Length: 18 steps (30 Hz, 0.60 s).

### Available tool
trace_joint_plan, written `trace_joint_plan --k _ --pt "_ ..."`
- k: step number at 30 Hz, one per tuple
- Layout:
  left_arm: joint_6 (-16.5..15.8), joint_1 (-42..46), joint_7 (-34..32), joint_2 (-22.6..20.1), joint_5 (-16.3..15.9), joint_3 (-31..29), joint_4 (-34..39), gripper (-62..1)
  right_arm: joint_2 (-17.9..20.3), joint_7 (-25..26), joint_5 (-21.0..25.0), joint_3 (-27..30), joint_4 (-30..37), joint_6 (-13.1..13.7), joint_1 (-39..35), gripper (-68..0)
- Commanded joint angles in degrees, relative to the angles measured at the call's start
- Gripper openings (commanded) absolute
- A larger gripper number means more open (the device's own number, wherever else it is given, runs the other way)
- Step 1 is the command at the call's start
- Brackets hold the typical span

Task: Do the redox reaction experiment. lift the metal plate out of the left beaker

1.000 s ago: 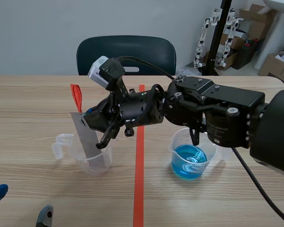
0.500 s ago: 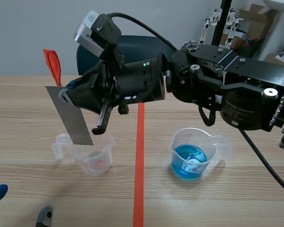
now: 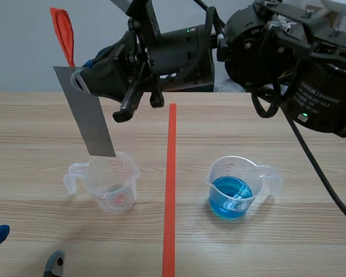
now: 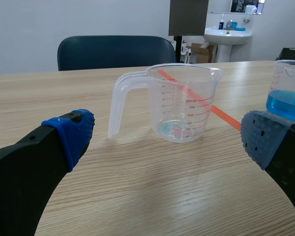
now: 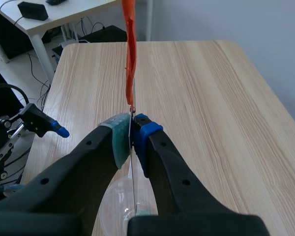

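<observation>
Right pincer (image 5: 132, 133) clamps the metal plate (image 3: 93, 124), which hangs tilted below it, lower edge above the left beaker (image 3: 111, 184). Swing sideways and you should clear the rim.

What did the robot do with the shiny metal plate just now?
The right end effector, shut on the metal plate, rose and lifted it out of the left beaker; it now hangs above the rim. That beaker, the right beaker with its blue liquid and the open left end effector stayed put.
</observation>
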Motion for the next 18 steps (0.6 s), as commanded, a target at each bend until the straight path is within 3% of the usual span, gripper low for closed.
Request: trace_joint_plan --k 1,7,10,18 --pt "0.31 -0.20 -2.62 -0.22 -0.22 -0.04 0.55 1.4 0.02 0.31 1.44 1.27 1.14 0.24 1.57 -66.9" --pt "0.31 -0.20 -2.62 -0.22 -0.22 -0.04 0.55 1.4 0.02 -1.33 2.12 3.15 2.32 0.33 1.57 -66.9" --pt "0.31 -0.20 -2.62 -0.22 -0.22 -0.04 0.55 1.4 0.02 -2.21 3.17 3.26 2.49 1.97 1.57 -66.9" --pt "0.31 -0.20 -2.62 -1.01 -0.39 -0.04 0.55 1.4 0.02 -4.52 6.05 3.26 2.49 1.97 1.55 -66.9"
